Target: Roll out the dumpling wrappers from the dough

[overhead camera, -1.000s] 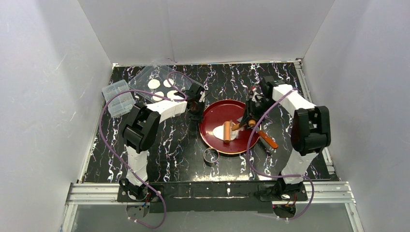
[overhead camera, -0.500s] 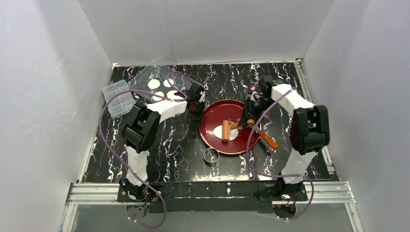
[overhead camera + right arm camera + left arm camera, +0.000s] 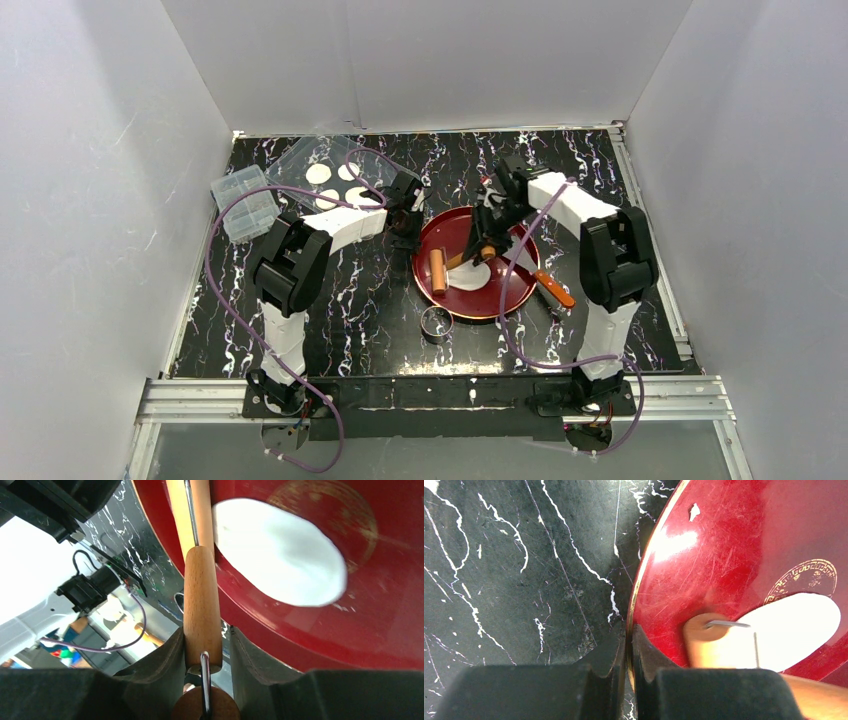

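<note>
Your left hand (image 3: pixel 629 647) pinches shut on the left rim of the plate (image 3: pixel 505 297), your right hand (image 3: pixel 204 642) clamps the roller (image 3: pixel 438 270) by its handle, and the dough (image 3: pixel 468 278) lies flattened at the plate's centre against the roller.

Red plate (image 3: pixel 724 545): glossy lacquer-like finish with fine scratches, gold-coloured rim line and emblem. Rolling pin (image 3: pixel 202 605): smooth pale wood with a thin bright metal wire along it. Dough (image 3: pixel 280 555): white, matt, smooth. Table (image 3: pixel 499 580): black with white marble veining, low sheen. Left gripper (image 3: pixel 629 640) and right gripper (image 3: pixel 205 636): black, matt. Ring (image 3: pixel 434 322) towards the near edge: shiny metal. Box (image 3: pixel 244 203) towards the far-left corner: clear plastic.
</note>
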Controlling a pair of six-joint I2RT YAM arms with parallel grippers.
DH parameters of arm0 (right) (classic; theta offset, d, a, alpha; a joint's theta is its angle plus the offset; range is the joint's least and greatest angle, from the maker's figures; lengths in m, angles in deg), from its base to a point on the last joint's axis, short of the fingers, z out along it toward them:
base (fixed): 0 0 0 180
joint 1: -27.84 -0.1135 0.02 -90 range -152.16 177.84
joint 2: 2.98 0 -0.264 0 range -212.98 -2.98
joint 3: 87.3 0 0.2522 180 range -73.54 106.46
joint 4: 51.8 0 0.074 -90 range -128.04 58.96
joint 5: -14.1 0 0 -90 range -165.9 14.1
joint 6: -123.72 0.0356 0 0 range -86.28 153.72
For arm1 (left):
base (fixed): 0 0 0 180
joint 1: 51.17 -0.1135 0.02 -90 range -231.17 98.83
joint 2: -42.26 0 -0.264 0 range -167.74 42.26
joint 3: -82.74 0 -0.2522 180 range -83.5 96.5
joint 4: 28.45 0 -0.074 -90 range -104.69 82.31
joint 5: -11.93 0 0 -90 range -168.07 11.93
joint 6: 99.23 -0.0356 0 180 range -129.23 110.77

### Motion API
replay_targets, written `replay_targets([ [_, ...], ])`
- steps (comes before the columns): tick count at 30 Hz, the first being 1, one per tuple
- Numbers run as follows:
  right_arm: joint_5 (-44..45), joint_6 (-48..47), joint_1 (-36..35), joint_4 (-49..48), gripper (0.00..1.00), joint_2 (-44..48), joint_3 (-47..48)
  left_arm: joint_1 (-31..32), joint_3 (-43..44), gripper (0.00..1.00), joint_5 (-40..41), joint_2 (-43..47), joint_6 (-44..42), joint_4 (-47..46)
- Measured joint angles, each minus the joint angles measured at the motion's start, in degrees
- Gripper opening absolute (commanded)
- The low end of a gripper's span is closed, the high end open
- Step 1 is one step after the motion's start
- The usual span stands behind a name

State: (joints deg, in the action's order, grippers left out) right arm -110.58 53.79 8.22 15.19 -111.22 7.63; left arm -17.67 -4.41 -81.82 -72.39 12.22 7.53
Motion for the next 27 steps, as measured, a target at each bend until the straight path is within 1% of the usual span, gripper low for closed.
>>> replay_targets([
  [2,-0.1,-0.1,-2.5,-0.7,0.01,-1.6,1.7,0.0,0.0,0.00,0.0,0.0,0.0,0.0],
  [5,0.7,-0.9,-2.2,-0.3,0.01,-1.2,1.9,0.0,0.0,0.00,0.1,0.0,0.0,0.0],
  [7,0.9,-1.3,0.2,0.5,0.01,0.1,0.5,0.0,0.0,0.00,0.0,0.0,0.0,0.0],
  [12,1.8,-2.4,9.0,2.9,0.01,5.6,-5.4,0.0,0.0,0.00,0.1,0.0,0.0,0.0],
  [14,1.9,-1.9,10.2,3.4,0.01,6.1,-5.8,0.0,0.0,0.00,0.1,0.0,0.0,0.1],
  [15,1.8,-1.6,9.6,3.4,0.01,5.7,-5.6,0.0,0.0,0.00,0.1,0.0,0.0,0.1],
  [20,1.6,-2.0,2.9,4.8,0.01,-0.4,3.3,0.0,0.0,0.00,0.1,0.0,0.0,0.0],
  [22,1.9,-3.0,1.7,6.1,0.01,-2.1,6.4,0.0,0.0,0.00,0.1,0.0,0.0,0.0],
  [24,2.6,-4.3,2.8,8.2,0.01,-2.4,8.4,0.0,0.0,0.00,0.0,0.0,0.0,0.0],
  [27,3.7,-6.4,7.6,10.7,0.01,-2.4,11.9,0.0,0.2,0.00,-0.3,0.0,-0.2,0.2],
])
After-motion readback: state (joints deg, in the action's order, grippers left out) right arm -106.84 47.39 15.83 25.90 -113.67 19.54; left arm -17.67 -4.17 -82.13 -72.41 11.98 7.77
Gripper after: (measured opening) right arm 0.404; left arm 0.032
